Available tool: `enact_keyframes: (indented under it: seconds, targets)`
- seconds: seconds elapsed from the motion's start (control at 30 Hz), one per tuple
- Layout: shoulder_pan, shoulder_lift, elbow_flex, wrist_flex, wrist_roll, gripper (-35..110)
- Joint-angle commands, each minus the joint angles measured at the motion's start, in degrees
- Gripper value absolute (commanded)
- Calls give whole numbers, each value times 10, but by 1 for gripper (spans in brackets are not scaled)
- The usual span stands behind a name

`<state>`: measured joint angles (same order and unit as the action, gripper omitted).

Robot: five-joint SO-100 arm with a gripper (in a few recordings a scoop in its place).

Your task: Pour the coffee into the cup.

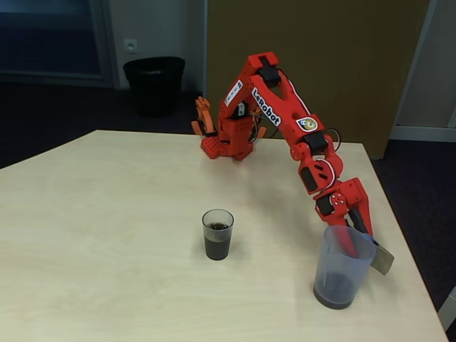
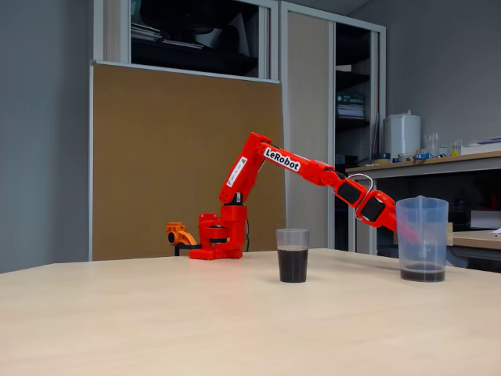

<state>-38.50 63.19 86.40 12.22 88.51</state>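
Note:
The cup (image 1: 217,226), a small clear tumbler, stands upright mid-table and is about half full of dark coffee (image 1: 217,247). In both fixed views it is well left of the pitcher; the other view shows the cup (image 2: 293,239) and its coffee (image 2: 293,265) side-on. The bluish translucent pitcher (image 1: 344,267) stands on the table at the right with a shallow dark layer at its bottom (image 2: 423,272). My red gripper (image 1: 356,235) reaches down onto the pitcher's far rim by the handle, one finger inside the wall and one outside, the jaws part open. From the side, the gripper (image 2: 403,229) sits partly behind the pitcher.
The table's right edge (image 1: 410,256) runs close beside the pitcher. My arm's base (image 1: 228,142) is at the far edge of the table. A black bin (image 1: 153,84) stands on the floor beyond. Open tabletop (image 1: 107,235) lies left of the cup.

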Motion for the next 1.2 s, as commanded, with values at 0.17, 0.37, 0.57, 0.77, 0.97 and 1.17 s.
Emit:
enact_keyframes:
  seconds: [0.17,0.37,0.57,0.77,0.97,1.17]
  targets:
    - [4,54,-2,41,3,12]
    - [6,59,-3,63,0,12]
    - [10,63,-4,101,-1,12]
    - [12,67,-4,137,1,12]
    - [16,75,1,167,-4,12]
    - [25,103,30,196,-17,11]
